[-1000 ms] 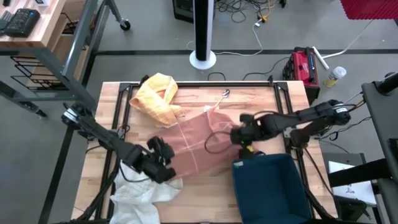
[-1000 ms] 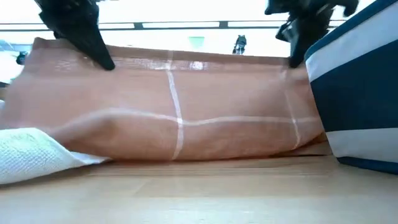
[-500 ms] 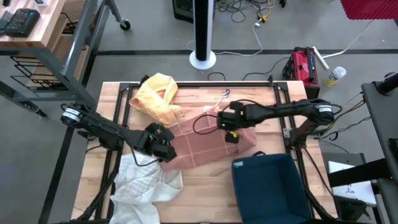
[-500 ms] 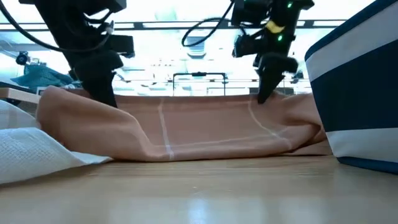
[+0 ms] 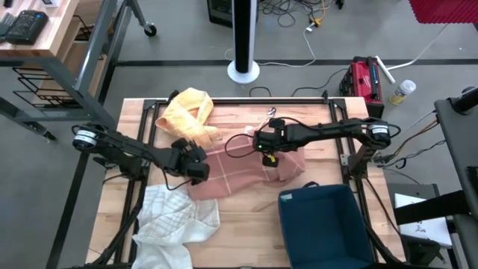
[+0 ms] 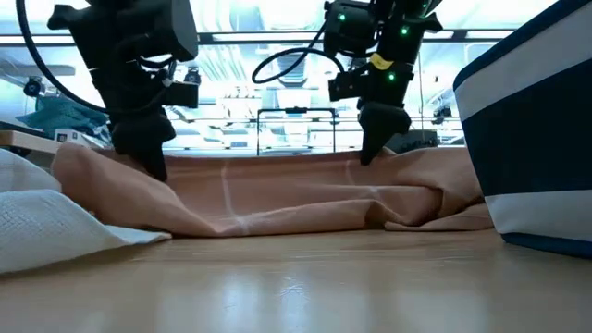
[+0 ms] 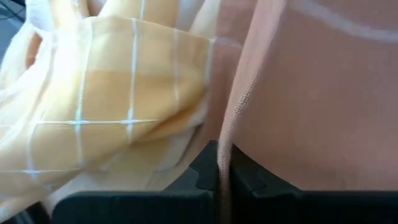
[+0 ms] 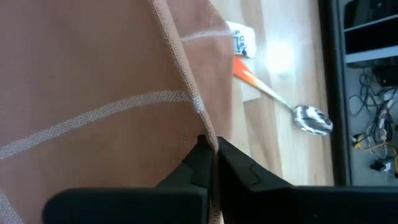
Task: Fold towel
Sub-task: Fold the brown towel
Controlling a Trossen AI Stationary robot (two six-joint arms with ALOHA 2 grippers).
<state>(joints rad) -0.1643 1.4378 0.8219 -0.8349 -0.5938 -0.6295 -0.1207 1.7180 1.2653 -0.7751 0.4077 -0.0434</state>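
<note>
Showing a white tag (print unreadable) beside towel

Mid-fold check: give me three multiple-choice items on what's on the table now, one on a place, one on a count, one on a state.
1. Where is the spoon?
A. at the far edge of the table, beyond the pink towel
B. inside the blue bin
C. on the white towel

2. How many towels lie on the table?
A. one
B. three
C. five

3. What do the left tool and right tool do?
A. both open above the table
B. both shut on the pink towel's edge
C. one holds the spoon

Answers: 1 A, it lies past the pink cloth. 2 B, yellow towel, pink, white. 3 B, wrist views show cloth pinched.
</note>
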